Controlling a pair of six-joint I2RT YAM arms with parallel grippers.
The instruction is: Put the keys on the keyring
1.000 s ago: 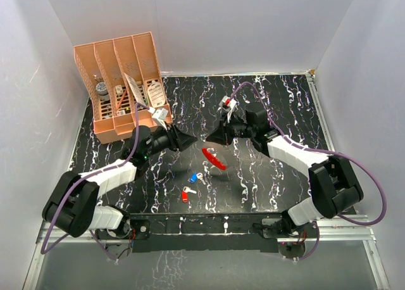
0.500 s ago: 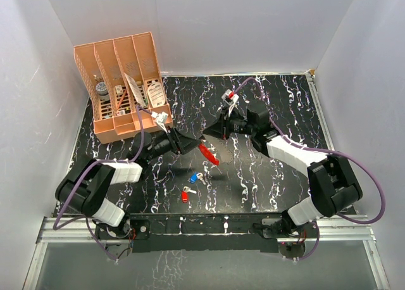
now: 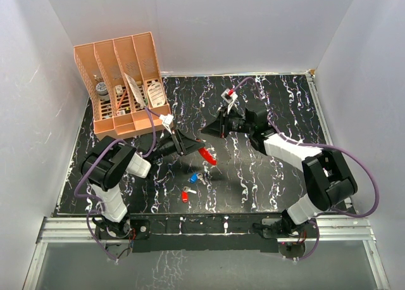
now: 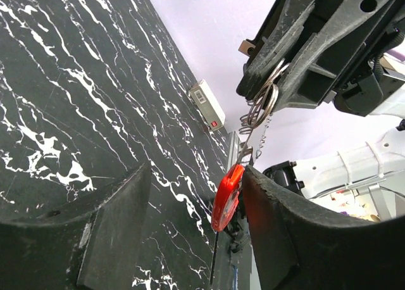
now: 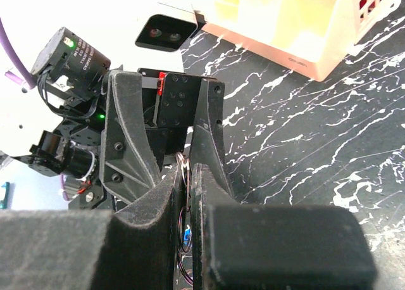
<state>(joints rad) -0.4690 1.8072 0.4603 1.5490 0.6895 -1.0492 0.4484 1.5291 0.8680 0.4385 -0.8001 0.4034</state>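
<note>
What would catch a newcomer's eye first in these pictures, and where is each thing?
Mid-table, the two arms meet tip to tip: the right fingers pinch the keyring by its wire coil, its red strip dangling between the open left fingers. Just in front, the blue key and red key lie loose on the black marbled table. A peach desk organiser stands at the far left corner.
</note>
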